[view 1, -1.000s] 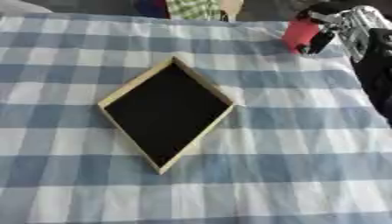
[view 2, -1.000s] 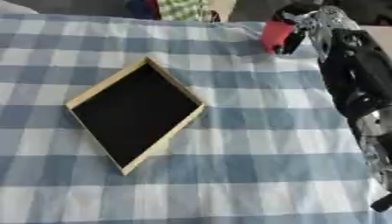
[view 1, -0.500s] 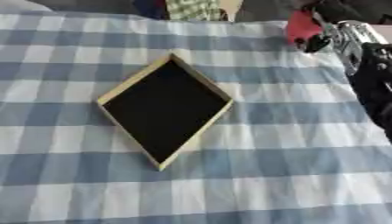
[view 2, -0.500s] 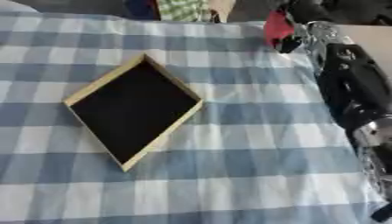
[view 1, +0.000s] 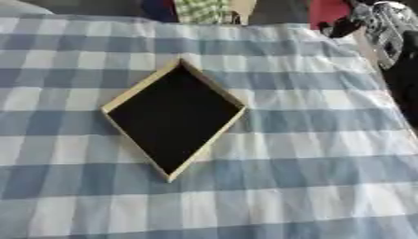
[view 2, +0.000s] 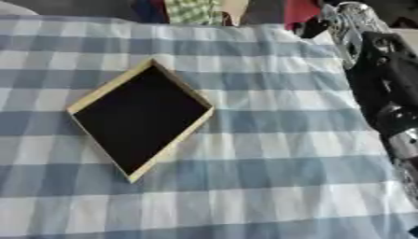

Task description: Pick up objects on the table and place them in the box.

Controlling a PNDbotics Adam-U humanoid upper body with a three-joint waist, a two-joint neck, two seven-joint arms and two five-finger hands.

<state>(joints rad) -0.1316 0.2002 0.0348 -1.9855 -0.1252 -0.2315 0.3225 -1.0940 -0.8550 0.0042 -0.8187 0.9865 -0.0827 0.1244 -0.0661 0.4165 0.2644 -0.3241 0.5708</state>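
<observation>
Looking down at the worktop (view 1: 310,154), we see it draped in a blue-and-white checked cloth (view 1: 73,205) that covers nearly the whole view. On the cloth lies the box (view 1: 174,120), a shallow tray with a pale wooden rim and a black inside, turned so that one corner points away from us and the opposite corner points toward us, like a diamond. It sits a little to the left of the middle, and nothing shows inside it.

Our right hand (view 2: 314,25) is up at the far right corner of the worktop, at the top edge of the view, with the black and silver arm (view 2: 384,88) running down the right side toward us. The hand is against a red object (view 2: 299,10) there; we can make out only its colour and that it reaches up to the top edge. The dark fingers (view 1: 341,28) lie over the lower right part of that red object, yet the shapes blur together, so we cannot tell whether they are curled round it, pinching it or merely touching it. The red object and the hand are well apart from the box, out beyond its far right side.

Beyond the far edge of the worktop we see a strip of green checked fabric (view 1: 202,10) and something pale beside it. Our left hand does not show in either view.
</observation>
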